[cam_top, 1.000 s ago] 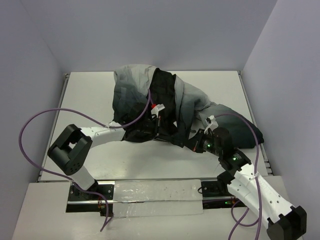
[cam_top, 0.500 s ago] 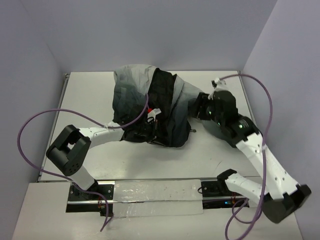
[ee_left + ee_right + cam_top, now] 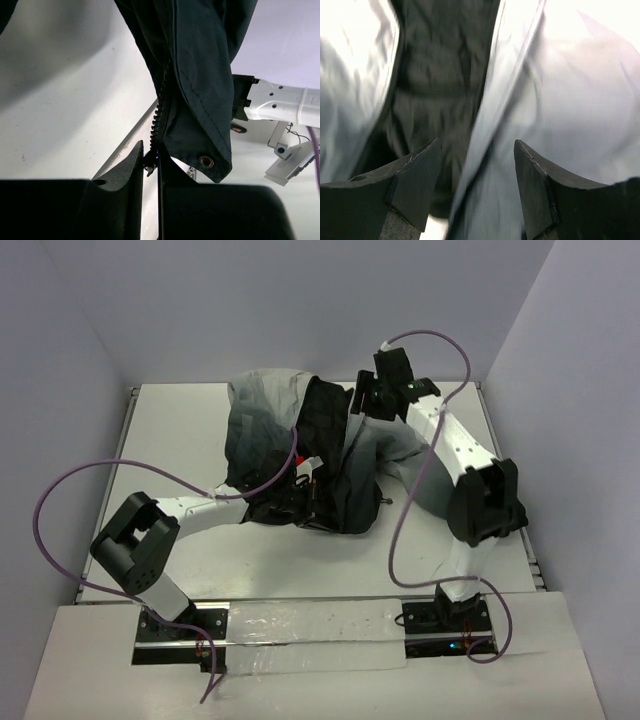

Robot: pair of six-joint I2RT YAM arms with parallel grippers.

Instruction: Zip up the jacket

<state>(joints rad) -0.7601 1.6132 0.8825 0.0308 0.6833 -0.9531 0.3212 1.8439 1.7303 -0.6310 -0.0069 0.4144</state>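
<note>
The jacket (image 3: 265,405) lies heaped at the middle back of the table, its grey shell spread apart over the black lining (image 3: 325,430). My left gripper (image 3: 312,500) is at the near hem. In the left wrist view its fingers (image 3: 131,167) are shut on the lower end of the zipper (image 3: 163,102), beside a hem corner with a metal eyelet (image 3: 206,161). My right gripper (image 3: 358,400) reaches far back over the jacket's upper part. It is open (image 3: 477,170), hovering above the front edge where light grey shell (image 3: 570,90) meets black lining (image 3: 435,75), holding nothing.
The white table (image 3: 175,430) is walled on three sides. Purple cables (image 3: 90,475) loop from both arms. A metal rail (image 3: 300,625) runs along the near edge. The right arm's white link (image 3: 280,102) shows behind the hem in the left wrist view.
The right arm swung from the jacket's near right side up to its far upper part, and its gripper opened. The left gripper kept its hold at the hem.
</note>
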